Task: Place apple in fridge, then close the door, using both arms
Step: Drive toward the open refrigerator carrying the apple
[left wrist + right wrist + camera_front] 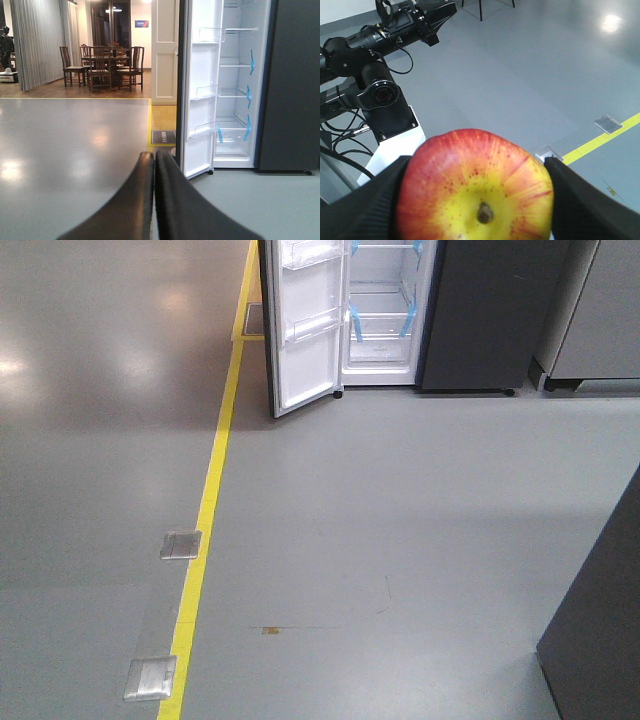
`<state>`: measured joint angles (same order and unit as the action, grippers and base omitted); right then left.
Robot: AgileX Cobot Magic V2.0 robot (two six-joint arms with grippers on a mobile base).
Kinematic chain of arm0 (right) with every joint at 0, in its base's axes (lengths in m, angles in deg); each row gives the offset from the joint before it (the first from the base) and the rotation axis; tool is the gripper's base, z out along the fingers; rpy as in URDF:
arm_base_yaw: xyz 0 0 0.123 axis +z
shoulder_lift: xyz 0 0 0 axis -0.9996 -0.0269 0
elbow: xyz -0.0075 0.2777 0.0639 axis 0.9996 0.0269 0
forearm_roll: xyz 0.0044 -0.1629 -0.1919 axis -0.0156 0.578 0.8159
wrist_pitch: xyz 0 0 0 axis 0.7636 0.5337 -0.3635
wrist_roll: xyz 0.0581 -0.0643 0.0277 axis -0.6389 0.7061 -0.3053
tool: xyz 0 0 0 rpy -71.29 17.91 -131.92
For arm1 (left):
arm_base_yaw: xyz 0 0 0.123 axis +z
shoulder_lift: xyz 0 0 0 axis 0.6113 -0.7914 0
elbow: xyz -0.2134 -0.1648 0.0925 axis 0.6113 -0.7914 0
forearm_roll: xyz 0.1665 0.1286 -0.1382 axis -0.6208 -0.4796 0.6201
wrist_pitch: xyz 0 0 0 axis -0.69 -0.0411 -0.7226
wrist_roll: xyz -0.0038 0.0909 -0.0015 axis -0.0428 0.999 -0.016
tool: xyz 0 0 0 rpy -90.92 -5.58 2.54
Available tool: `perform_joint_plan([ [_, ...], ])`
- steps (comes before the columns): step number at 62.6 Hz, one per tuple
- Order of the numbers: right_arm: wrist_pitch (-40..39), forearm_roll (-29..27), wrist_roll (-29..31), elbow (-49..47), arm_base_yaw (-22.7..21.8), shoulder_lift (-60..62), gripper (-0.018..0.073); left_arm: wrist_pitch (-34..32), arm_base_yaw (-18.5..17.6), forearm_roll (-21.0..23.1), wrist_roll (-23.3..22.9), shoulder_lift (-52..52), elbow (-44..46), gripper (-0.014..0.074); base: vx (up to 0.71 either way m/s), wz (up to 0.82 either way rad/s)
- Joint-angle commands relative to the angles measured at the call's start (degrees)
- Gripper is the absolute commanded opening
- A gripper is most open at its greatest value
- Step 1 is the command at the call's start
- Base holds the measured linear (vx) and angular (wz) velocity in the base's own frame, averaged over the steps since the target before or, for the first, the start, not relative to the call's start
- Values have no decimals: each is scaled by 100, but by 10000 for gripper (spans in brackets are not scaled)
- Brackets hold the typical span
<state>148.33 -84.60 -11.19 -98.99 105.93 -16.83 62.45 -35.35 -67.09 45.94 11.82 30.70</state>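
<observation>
Grips, in the right pincer (477, 167), a small round red apple (477, 192) with a yellow patch around its stem. Spread only to the apple's width, with black ribbed fingers (365, 210) pressing on both flanks and the stem end turned toward the wrist camera. Not yet in the fridge.

Above and to the left of the right pincer in its own view: a black jointed left arm (385, 35) with loose cables, on a white mount (395, 145). To its right, farther off on the grey floor: a yellow painted line (605, 142) and a square metal floor plate (608, 124).

Left pincer (154, 160) closed tight, black fingers pressed flat together, holding nothing.

Ahead of the left pincer and to its right, well apart from it: a tall fridge (232, 80), dark grey outside, white inside, with glass shelves marked by blue tape strips. Hinged on the side nearer the pincer: a tall flat door (200, 105), swung wide open, showing a white inner face with clear plastic bins. Far ahead and to the pincer's left: a dark wooden dining table with chairs (105, 62).
</observation>
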Motion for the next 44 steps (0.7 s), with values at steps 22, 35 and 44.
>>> perform_joint_plan([
  [22, -287, -292, 29, -167, -14, -61, 419, -441, -11, 68, -55, 85, -123, -6, 28, 0],
  [35, -287, -292, 29, -167, -14, -61, 419, -441, -11, 68, -55, 85, -123, -6, 29, 1],
  [44, -287, -292, 29, -167, -14, -61, 419, -441, -11, 68, -55, 85, -123, -6, 29, 2],
])
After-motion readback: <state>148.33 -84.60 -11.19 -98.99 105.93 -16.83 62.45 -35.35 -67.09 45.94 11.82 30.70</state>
